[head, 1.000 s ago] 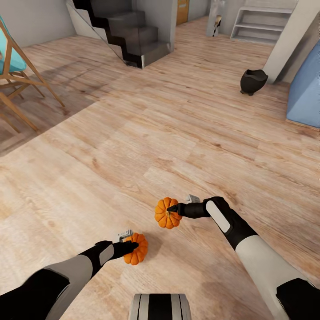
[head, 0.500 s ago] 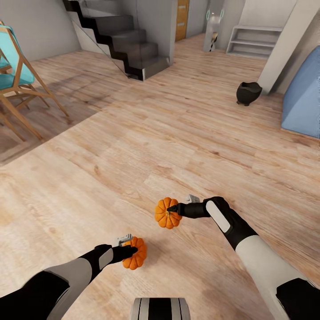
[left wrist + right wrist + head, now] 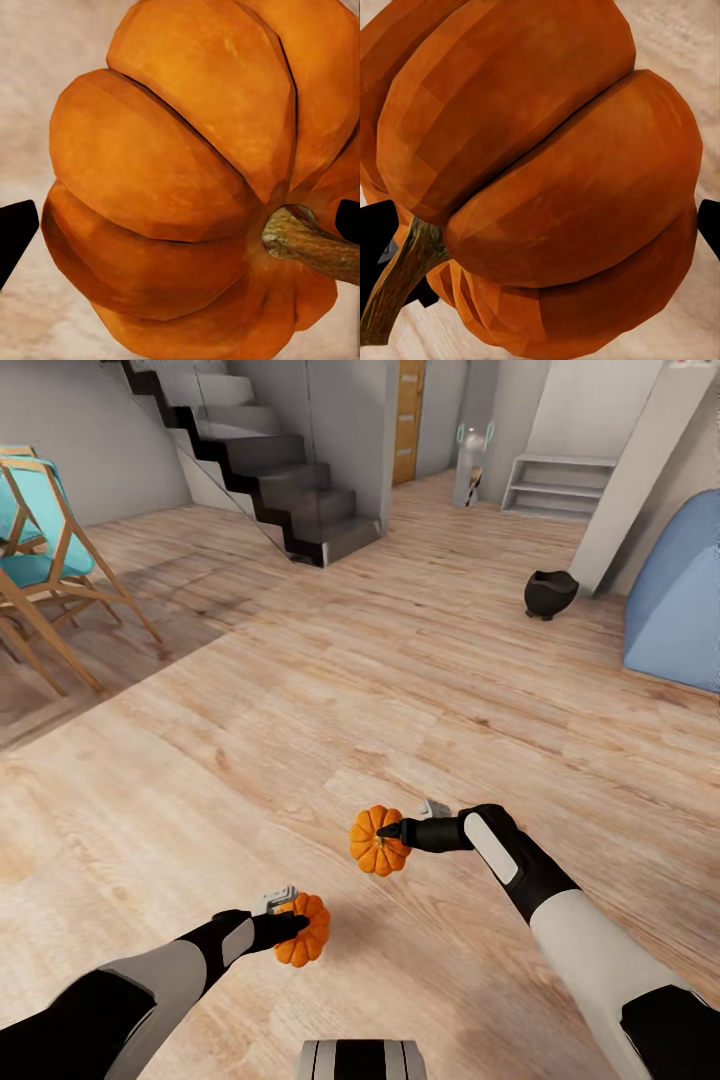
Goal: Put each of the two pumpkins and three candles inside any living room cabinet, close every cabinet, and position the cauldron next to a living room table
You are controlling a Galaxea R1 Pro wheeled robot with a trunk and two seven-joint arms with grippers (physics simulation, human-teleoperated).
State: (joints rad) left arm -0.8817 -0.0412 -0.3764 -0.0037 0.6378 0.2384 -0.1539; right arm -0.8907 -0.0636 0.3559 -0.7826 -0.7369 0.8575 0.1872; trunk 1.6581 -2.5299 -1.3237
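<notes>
Carrying step: left fingers (image 3: 290,927) clamp one pumpkin (image 3: 303,930), right fingers (image 3: 392,830) another pumpkin (image 3: 376,841); next, find cabinet.

Cauldron (image 3: 549,593) on plank floor (image 3: 300,730)

- Wood floor (image 3: 300,740): broad open stretch ahead of both arms.
- Cauldron (image 3: 549,594): standing on floor, far right, near sofa (image 3: 680,610).
- Chairs (image 3: 50,570): far left edge.
- Staircase (image 3: 270,470): far centre-left.
</notes>
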